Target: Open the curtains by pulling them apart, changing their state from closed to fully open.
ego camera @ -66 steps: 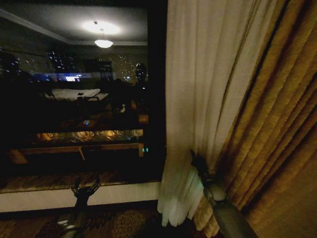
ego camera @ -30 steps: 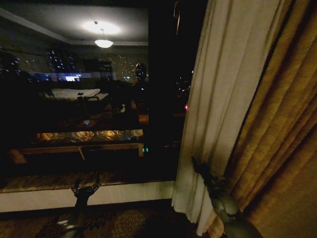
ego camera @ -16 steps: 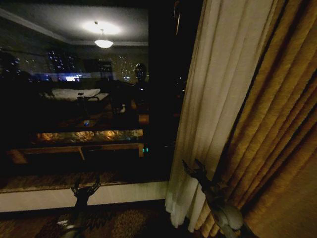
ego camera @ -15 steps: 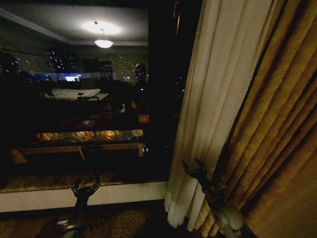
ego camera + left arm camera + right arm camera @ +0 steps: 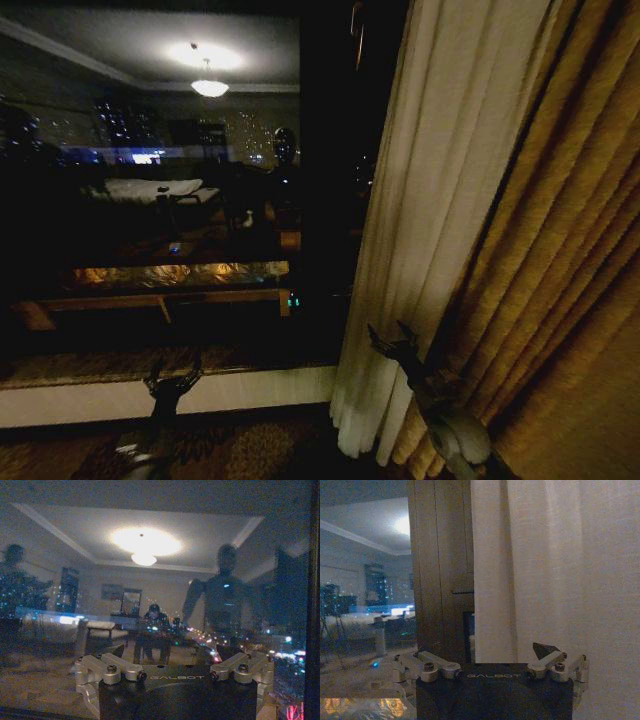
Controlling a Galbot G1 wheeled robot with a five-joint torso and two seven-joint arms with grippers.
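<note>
One sheer cream curtain (image 5: 440, 200) hangs bunched at the right of the dark window, beside a thicker golden drape (image 5: 570, 300). My right gripper (image 5: 388, 336) is low in front of the sheer panel's lower part. It is open, its fingers spread, with no fabric between them. In the right wrist view the same curtain (image 5: 560, 570) hangs close ahead, with one dark fingertip (image 5: 543, 650) in front of it. My left gripper (image 5: 172, 378) stays low by the window sill, open and holding nothing.
The bare window glass (image 5: 150, 200) reflects a lit room and a ceiling lamp. A dark vertical window frame (image 5: 330, 180) stands left of the curtain, also seen as the frame (image 5: 440, 580) in the right wrist view. A pale sill (image 5: 150, 395) runs above patterned carpet.
The right gripper pulled the sheer panel rightward, uncovering more glass, then let go and drew back slightly left. The panel's lower edge has settled. The left arm has not moved.
</note>
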